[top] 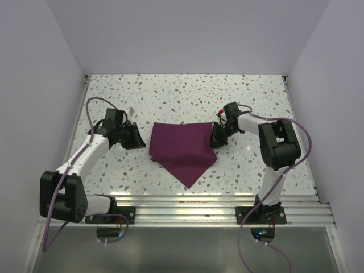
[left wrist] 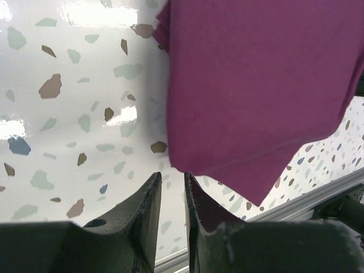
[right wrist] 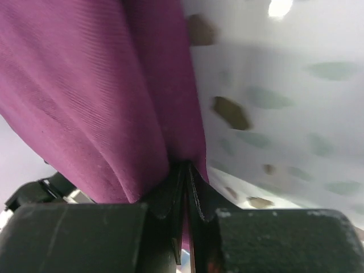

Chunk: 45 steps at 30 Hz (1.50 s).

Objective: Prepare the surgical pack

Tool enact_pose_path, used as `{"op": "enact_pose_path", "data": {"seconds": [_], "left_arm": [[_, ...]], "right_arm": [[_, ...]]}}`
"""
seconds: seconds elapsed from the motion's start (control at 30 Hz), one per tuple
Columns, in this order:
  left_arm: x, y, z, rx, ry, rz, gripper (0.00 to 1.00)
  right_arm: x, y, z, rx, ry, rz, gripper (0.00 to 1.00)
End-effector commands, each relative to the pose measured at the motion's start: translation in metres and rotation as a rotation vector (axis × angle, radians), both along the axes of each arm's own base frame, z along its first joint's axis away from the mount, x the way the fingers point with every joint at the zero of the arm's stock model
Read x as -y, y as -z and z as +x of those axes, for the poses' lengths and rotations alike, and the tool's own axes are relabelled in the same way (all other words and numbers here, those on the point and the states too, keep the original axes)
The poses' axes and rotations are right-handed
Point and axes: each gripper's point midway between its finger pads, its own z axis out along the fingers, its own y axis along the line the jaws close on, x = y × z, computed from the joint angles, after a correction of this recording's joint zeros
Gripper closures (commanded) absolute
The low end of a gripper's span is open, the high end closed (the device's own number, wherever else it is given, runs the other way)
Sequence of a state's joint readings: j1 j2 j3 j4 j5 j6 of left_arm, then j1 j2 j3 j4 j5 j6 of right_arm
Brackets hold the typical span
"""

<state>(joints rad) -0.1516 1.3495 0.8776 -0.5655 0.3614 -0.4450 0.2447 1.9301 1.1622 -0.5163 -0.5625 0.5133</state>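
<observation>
The surgical pack shows only as a plum-purple cloth [top: 185, 149], lying folded on the speckled table with one corner pointing at the near edge. No steel tray, instruments, pads or strips are in view. My left gripper [top: 140, 139] sits just off the cloth's left edge. In the left wrist view [left wrist: 172, 179] its jaws stand slightly apart and empty, with the cloth [left wrist: 256, 85] just past the tips. My right gripper [top: 216, 136] is at the cloth's right corner. In the right wrist view [right wrist: 185, 166] it is shut on a fold of the cloth [right wrist: 91, 85].
A ribbed aluminium rail [top: 187, 205] runs along the near edge of the table and carries both arm bases. White walls close in the table on the left, the back and the right. The speckled tabletop [top: 187, 94] lies behind the cloth.
</observation>
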Motion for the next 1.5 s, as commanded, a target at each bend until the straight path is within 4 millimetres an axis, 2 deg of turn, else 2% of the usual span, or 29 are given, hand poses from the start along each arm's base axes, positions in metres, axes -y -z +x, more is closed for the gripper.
{"op": "enact_pose_path", "data": {"seconds": [0.0, 0.07, 0.1, 0.2, 0.23, 0.27, 0.3, 0.33, 0.37, 0.4, 0.43, 0.47, 0.5, 0.57, 0.67, 0.73, 0.83, 0.87, 0.9, 0.93, 1.0, 1.03, 1.07, 1.1, 1.17, 1.2, 1.27, 1.33, 1.47], "left_arm": [[-0.005, -0.013, -0.016, 0.04, -0.018, 0.043, 0.73], [-0.005, -0.016, -0.023, 0.046, -0.035, 0.064, 0.72], [0.0, -0.016, -0.028, 0.046, -0.023, 0.074, 0.72], [0.003, -0.017, -0.04, 0.042, -0.035, 0.12, 0.69], [0.003, -0.018, -0.041, 0.045, -0.038, 0.131, 0.69], [-0.001, -0.02, -0.043, 0.041, -0.054, 0.154, 0.68], [-0.001, -0.023, -0.044, 0.047, -0.059, 0.16, 0.66], [-0.002, -0.024, -0.045, 0.046, -0.06, 0.171, 0.66], [-0.004, -0.028, -0.042, 0.063, -0.071, 0.185, 0.64], [-0.004, -0.03, -0.041, 0.07, -0.065, 0.195, 0.63], [-0.004, -0.037, -0.036, 0.09, -0.07, 0.2, 0.62], [-0.003, -0.036, -0.033, 0.09, -0.054, 0.215, 0.61], [-0.001, -0.038, -0.03, 0.095, -0.046, 0.221, 0.6], [0.007, -0.045, -0.019, 0.114, -0.018, 0.241, 0.59], [0.029, -0.051, -0.008, 0.157, 0.042, 0.32, 0.57], [0.04, -0.057, 0.001, 0.18, 0.058, 0.359, 0.54], [0.06, -0.043, 0.004, 0.158, 0.124, 0.456, 0.53], [0.072, -0.03, 0.001, 0.153, 0.188, 0.516, 0.52], [0.076, -0.025, 0.001, 0.156, 0.215, 0.555, 0.52], [0.081, -0.026, 0.002, 0.159, 0.236, 0.594, 0.52], [0.092, -0.008, 0.0, 0.15, 0.321, 0.696, 0.51], [0.099, -0.008, 0.003, 0.162, 0.34, 0.709, 0.51], [0.104, 0.0, 0.004, 0.164, 0.378, 0.745, 0.5], [0.111, 0.001, 0.002, 0.175, 0.406, 0.75, 0.49], [0.119, 0.005, 0.004, 0.182, 0.438, 0.759, 0.48], [0.121, 0.006, 0.005, 0.185, 0.445, 0.755, 0.48], [0.123, 0.012, 0.005, 0.181, 0.472, 0.774, 0.48], [0.123, 0.016, 0.003, 0.182, 0.489, 0.797, 0.48], [0.103, 0.027, 0.006, 0.159, 0.45, 0.924, 0.47]], "right_arm": [[-0.017, -0.003, 0.013, 0.032, 0.004, 0.01, 0.92], [-0.026, -0.003, 0.032, 0.043, -0.014, 0.009, 0.91], [-0.032, -0.016, 0.051, 0.076, -0.016, 0.017, 0.91], [-0.044, -0.013, 0.074, 0.072, -0.014, 0.019, 0.91], [-0.054, -0.028, 0.097, 0.117, -0.004, 0.043, 0.91], [-0.063, -0.018, 0.103, 0.093, -0.01, 0.045, 0.91], [-0.076, -0.036, 0.124, 0.139, -0.013, 0.078, 0.91], [-0.089, -0.039, 0.13, 0.139, -0.015, 0.097, 0.91], [-0.097, -0.024, 0.136, 0.115, -0.014, 0.102, 0.91], [-0.108, -0.047, 0.156, 0.171, -0.012, 0.132, 0.9], [-0.112, -0.051, 0.164, 0.167, 0.008, 0.139, 0.89], [-0.112, -0.041, 0.166, 0.135, 0.018, 0.123, 0.86], [-0.112, -0.059, 0.181, 0.186, 0.033, 0.124, 0.82], [-0.097, -0.068, 0.192, 0.217, 0.072, 0.075, 0.7], [-0.058, -0.071, 0.196, 0.22, 0.14, -0.005, 0.55], [-0.024, -0.078, 0.185, 0.212, 0.174, -0.038, 0.49], [0.024, -0.089, 0.161, 0.224, 0.197, -0.085, 0.4], [0.035, -0.091, 0.155, 0.232, 0.203, -0.099, 0.37], [0.046, -0.076, 0.134, 0.194, 0.188, -0.125, 0.35], [0.058, -0.097, 0.128, 0.242, 0.203, -0.12, 0.34], [0.068, -0.086, 0.098, 0.213, 0.175, -0.134, 0.32], [0.074, -0.098, 0.088, 0.244, 0.177, -0.137, 0.32], [0.076, -0.099, 0.077, 0.247, 0.172, -0.14, 0.3], [0.077, -0.085, 0.057, 0.209, 0.166, -0.136, 0.3], [0.073, -0.095, 0.042, 0.253, 0.165, -0.097, 0.29], [0.07, -0.081, 0.021, 0.199, 0.167, -0.077, 0.28], [0.069, -0.086, 0.01, 0.231, 0.178, -0.058, 0.28], [0.066, -0.074, -0.01, 0.192, 0.186, -0.034, 0.28], [0.064, -0.067, -0.025, 0.186, 0.193, -0.014, 0.27]]}}
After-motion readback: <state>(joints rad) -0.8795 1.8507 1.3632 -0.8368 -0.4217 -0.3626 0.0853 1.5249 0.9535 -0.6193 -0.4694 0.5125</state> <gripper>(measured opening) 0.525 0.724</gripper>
